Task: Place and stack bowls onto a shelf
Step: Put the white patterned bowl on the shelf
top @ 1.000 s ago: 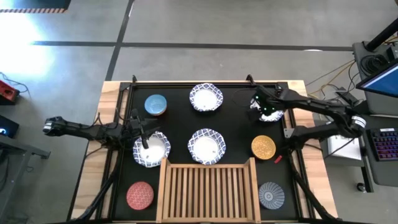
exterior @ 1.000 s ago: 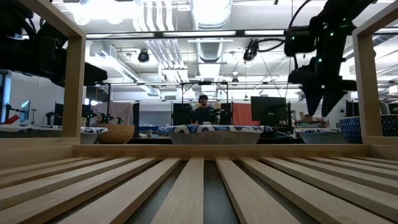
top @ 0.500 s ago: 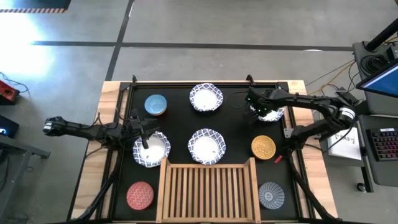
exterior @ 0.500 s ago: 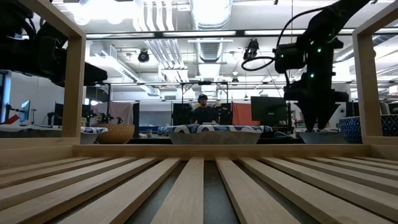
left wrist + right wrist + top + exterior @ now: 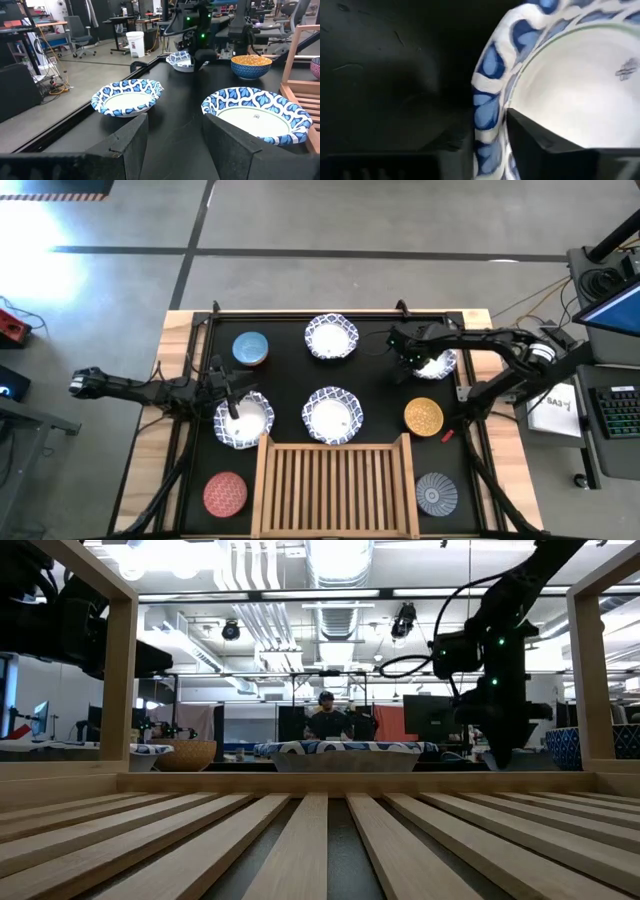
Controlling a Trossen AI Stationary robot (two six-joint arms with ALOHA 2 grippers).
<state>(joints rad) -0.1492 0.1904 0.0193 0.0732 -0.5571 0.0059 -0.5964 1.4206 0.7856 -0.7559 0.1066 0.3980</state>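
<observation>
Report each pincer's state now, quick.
Left pincer: open, empty, over the near-left white bowl.
Right pincer: open, fingers straddling the rim of the far-right white bowl, not yet closed.

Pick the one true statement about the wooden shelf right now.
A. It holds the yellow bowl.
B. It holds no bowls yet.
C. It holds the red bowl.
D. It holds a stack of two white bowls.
B. In the high view the shelf shows only bare slats, while all the bowls sit on the black mat around it.
</observation>
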